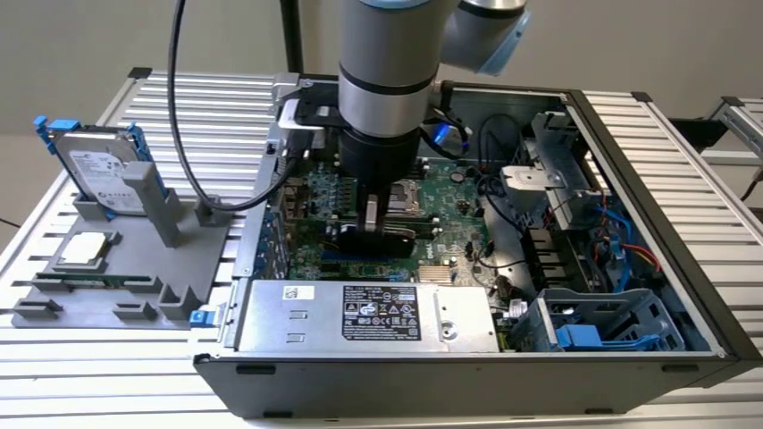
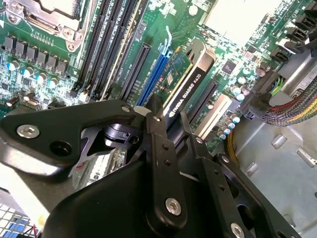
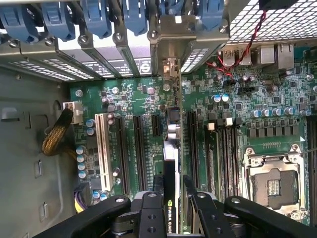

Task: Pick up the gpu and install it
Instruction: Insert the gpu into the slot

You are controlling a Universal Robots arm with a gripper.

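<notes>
The gpu (image 2: 190,74) is gripped edge-on by the hand (image 3: 171,198) above the motherboard (image 3: 138,99). Its slot at twelve o'clock should be matched squarely, it is judged.

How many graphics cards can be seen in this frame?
1. The gpu stands on edge over the motherboard, clamped in the gripper. Another could be hidden behind the arm.

gpu (image 2: 190,74) standing on edge down at the green board's slots, black cooler face showing, thin card edge (image 3: 171,163) running toward the rear bracket openings
</notes>
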